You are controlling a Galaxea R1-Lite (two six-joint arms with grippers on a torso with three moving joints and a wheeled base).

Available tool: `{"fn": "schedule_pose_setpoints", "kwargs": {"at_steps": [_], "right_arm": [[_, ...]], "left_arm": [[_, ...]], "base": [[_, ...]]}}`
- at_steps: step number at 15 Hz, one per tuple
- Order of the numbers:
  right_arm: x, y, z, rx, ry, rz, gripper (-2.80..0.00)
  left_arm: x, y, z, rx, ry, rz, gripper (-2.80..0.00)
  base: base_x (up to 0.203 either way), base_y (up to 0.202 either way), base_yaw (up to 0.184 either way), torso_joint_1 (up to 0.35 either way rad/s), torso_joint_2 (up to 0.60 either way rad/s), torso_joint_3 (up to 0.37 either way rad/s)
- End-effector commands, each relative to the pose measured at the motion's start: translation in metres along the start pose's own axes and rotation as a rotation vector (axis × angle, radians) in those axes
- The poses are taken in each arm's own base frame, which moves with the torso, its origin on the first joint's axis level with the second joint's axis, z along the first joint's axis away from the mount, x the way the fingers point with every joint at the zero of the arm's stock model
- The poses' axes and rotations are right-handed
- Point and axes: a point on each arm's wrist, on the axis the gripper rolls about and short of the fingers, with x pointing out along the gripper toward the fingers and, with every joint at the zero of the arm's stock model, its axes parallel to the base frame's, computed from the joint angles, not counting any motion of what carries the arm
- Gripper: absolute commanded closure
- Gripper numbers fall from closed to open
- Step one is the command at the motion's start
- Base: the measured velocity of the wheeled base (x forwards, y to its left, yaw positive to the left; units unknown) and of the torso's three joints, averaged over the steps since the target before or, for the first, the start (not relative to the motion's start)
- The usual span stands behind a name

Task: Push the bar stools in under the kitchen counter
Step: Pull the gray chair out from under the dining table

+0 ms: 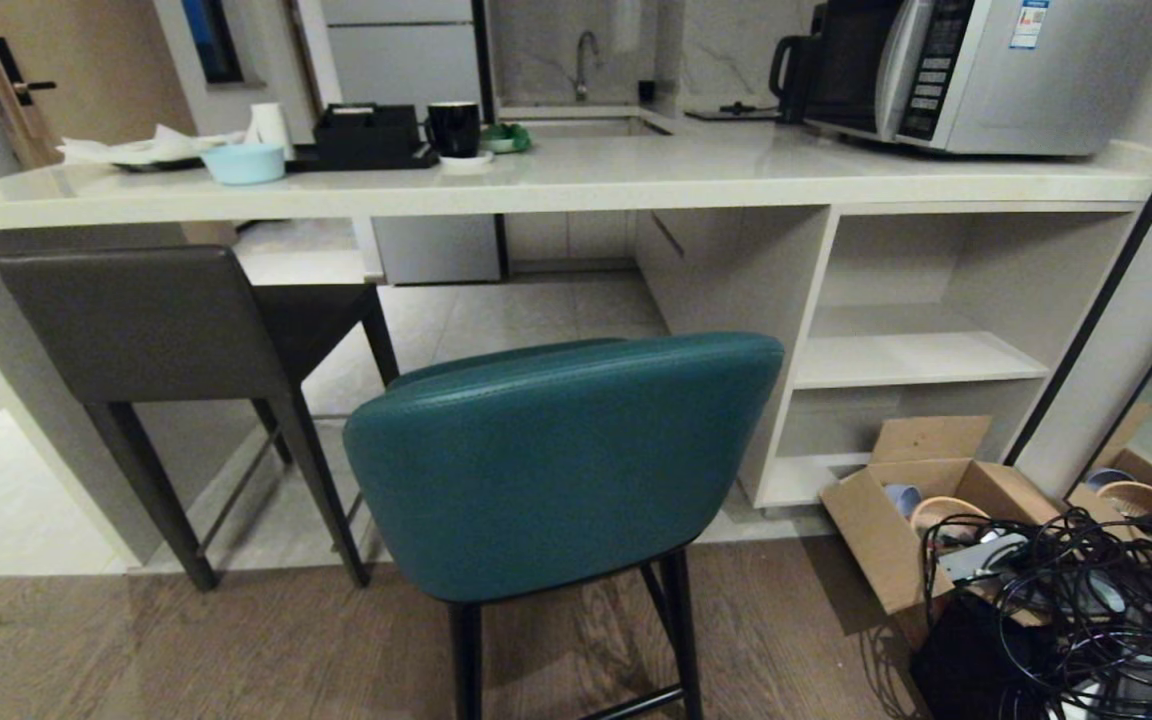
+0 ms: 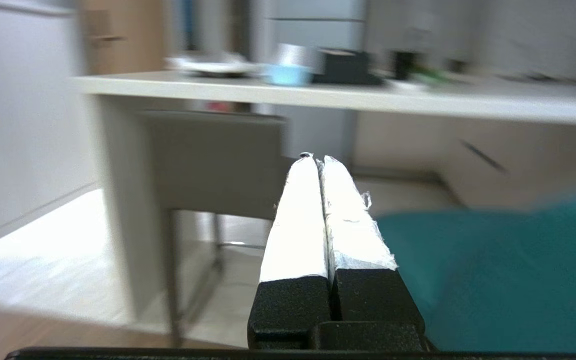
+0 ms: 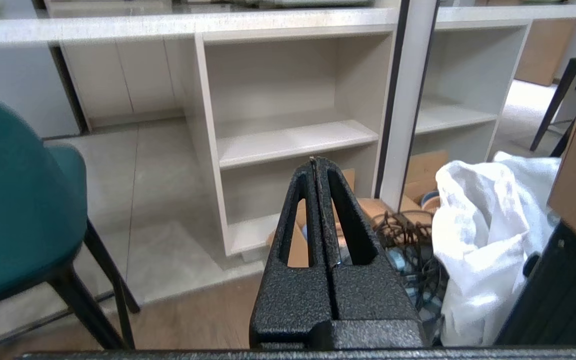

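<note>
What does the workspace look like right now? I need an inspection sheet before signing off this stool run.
Surface: kitchen counter carries a microwave, black mug, blue bowl.
Job's things: grey stool partly under the counter; teal stool standing out on the wood floor.
Clutter: open cardboard box.
Grippers: left gripper shut, empty; right gripper shut, empty.
Cables: black tangle beside the box.
Surroundings: sink tap, door.

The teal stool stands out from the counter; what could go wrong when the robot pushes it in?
1. The teal stool is tall on slim legs; a push high on its back might tip it.
2. Pushed crookedly, it could hit the shelf unit or the cardboard box with cables beside it.
</note>
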Motion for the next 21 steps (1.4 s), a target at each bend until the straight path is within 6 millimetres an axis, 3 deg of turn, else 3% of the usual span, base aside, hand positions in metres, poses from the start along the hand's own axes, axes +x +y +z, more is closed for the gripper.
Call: {"fn": "schedule_pose_setpoints", "kwargs": {"at_steps": [1, 4, 6, 9, 14, 17, 21], "right_arm": [[-0.008, -0.001, -0.013, 0.006, -0.027, 0.017, 0.00], [-0.001, 0.003, -0.032, -0.001, 0.036, 0.055, 0.00], [0.005, 0.008, -0.051, -0.007, 0.083, 0.118, 0.00], [0.016, 0.015, -0.088, -0.039, 0.130, 0.166, 0.00], [0.019, 0.018, -0.101, -0.040, 0.101, 0.255, 0.00], [0.016, 0.020, -0.113, -0.050, 0.225, 0.316, 0.00], [0.016, 0.020, -0.114, -0.090, 0.217, 0.322, 0.00]], "left_arm": [[-0.014, 0.000, -0.009, -0.010, -0.030, -0.093, 0.00], [-0.037, 0.000, -0.046, -0.010, 0.065, -0.203, 0.00], [-0.041, -0.001, -0.081, -0.014, 0.236, -0.203, 0.00], [-0.043, -0.002, -0.113, 0.069, 0.329, -0.210, 0.00], [-0.043, -0.002, -0.115, 0.030, 0.344, -0.199, 0.00], [-0.044, -0.002, -0.117, 0.036, 0.367, -0.195, 0.00], [-0.044, -0.002, -0.117, 0.030, 0.365, -0.199, 0.00]], "base": [[0.000, 0.000, 0.000, 0.000, 0.00, 0.000], [0.000, 0.000, 0.000, 0.000, 0.00, 0.000], [0.000, 0.000, 0.000, 0.000, 0.00, 0.000], [0.000, 0.000, 0.000, 0.000, 0.00, 0.000], [0.000, 0.000, 0.000, 0.000, 0.00, 0.000], [0.000, 0.000, 0.000, 0.000, 0.00, 0.000], [0.000, 0.000, 0.000, 0.000, 0.00, 0.000]]}}
